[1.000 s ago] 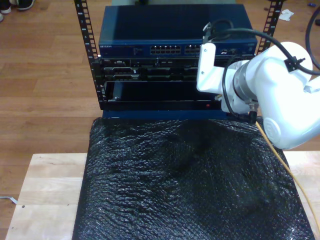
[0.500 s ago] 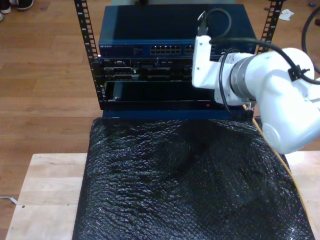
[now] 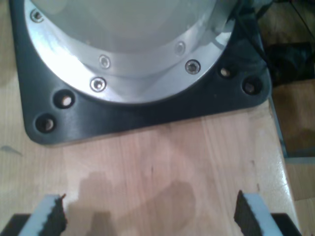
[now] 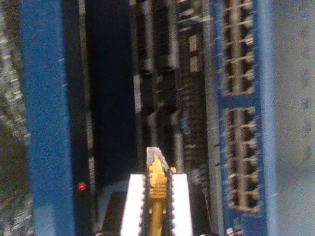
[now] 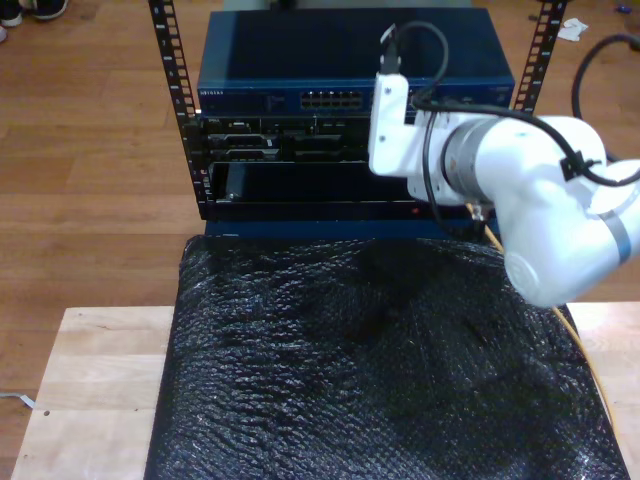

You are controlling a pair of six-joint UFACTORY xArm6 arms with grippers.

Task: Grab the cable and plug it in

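Observation:
In the second wrist view, my second gripper (image 4: 156, 179) is shut on the yellow-orange cable (image 4: 156, 209). Its clear plug (image 4: 154, 157) sticks out past the white pads (image 4: 134, 199). The plug points at the dark rack front, beside the blue switch's rows of ports (image 4: 238, 142) and apart from them. In the exterior view the white second arm (image 5: 520, 190) reaches in from that view's right, its wrist in front of the rack (image 5: 300, 150). The cable (image 5: 583, 352) trails down past the arm. My first gripper (image 3: 150, 219) hangs open over bare wood (image 3: 162, 167), holding nothing.
A black bubble-wrap sheet (image 5: 370, 360) covers the wooden table (image 5: 100, 370) in front of the rack. Perforated rack rails (image 5: 170, 70) stand at both sides. A small red light (image 4: 80, 186) glows low on the rack. A black arm base plate (image 3: 147, 115) sits ahead of my first gripper.
The second arm's wrist has swung toward the exterior view's left and a little upward along the rack front, now covering more of the switch's ports.

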